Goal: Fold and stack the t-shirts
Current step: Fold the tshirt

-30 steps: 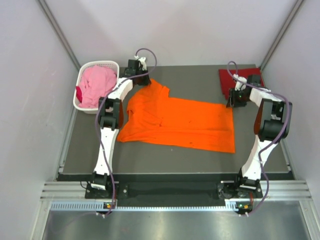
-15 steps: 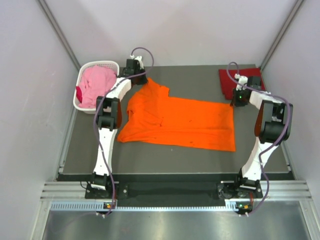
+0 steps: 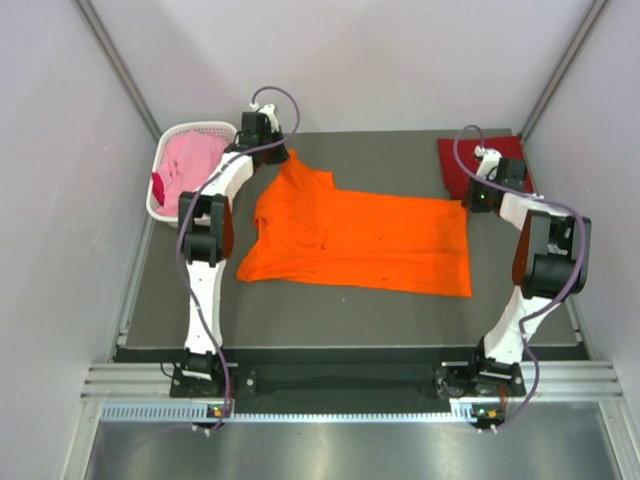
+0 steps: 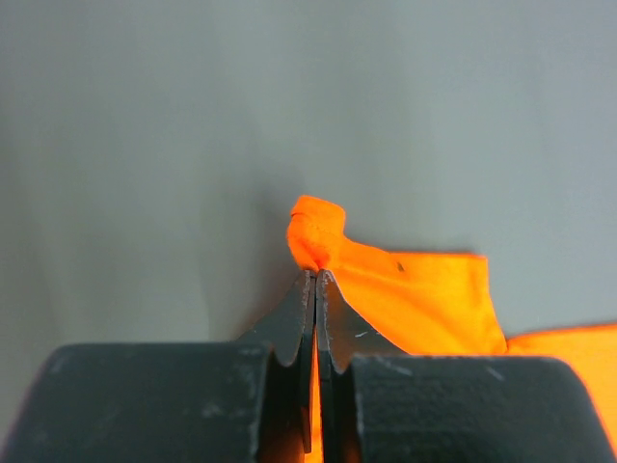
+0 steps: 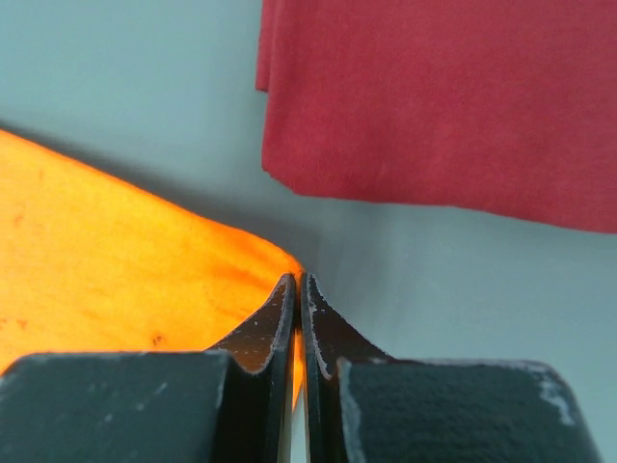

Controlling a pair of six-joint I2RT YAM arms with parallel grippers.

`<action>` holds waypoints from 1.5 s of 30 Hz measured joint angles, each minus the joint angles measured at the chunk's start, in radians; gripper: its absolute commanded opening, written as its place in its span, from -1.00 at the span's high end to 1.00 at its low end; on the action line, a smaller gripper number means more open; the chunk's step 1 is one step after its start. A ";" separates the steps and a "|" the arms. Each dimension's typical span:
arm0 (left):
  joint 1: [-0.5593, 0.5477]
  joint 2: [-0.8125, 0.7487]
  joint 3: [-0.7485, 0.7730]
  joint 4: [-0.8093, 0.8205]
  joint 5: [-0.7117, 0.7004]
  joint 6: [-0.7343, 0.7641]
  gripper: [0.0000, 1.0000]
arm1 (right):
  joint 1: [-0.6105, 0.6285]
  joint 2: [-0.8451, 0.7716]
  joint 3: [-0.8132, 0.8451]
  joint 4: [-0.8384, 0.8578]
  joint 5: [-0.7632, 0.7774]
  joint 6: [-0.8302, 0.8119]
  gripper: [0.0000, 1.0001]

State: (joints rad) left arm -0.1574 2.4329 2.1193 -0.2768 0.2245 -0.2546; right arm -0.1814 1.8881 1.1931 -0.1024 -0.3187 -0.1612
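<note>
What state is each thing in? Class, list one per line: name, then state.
orange t-shirt, spread on the table, far corners pinched
dark red t-shirt, folded, lying at the far right
pink t-shirt, crumpled in the basket
basket, upright, holding the pink t-shirt
left gripper, shut on the orange t-shirt
right gripper, shut on the orange t-shirt

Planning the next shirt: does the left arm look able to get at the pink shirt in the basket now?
Probably, once freed: the left gripper is shut on a corner of the orange shirt, but the pink shirt lies uncovered in the open basket just beside it.
</note>
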 measured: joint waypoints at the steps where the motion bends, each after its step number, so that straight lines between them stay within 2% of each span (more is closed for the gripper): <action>1: 0.000 -0.023 -0.039 0.013 0.002 0.004 1.00 | 0.000 -0.012 -0.011 0.015 0.004 0.006 1.00; 10: 0.002 -0.164 -0.212 0.044 0.026 0.041 1.00 | 0.000 -0.090 -0.098 0.111 0.061 0.068 1.00; 27: 0.009 -0.455 -0.612 0.105 0.003 0.049 1.00 | 0.009 -0.218 -0.229 0.109 0.150 0.209 1.00; 39: 0.009 -0.618 -0.761 0.111 -0.049 -0.010 1.00 | 0.016 -0.270 -0.277 0.064 0.214 0.241 0.99; 45: 0.009 -0.652 -0.811 0.091 -0.069 -0.028 1.00 | 0.027 -0.301 -0.291 0.020 0.234 0.250 0.97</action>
State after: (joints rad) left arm -0.1482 1.7813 1.3087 -0.1856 0.1551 -0.2829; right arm -0.1543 1.5875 0.9016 -0.0822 -0.0849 0.0891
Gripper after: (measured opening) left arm 0.011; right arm 0.011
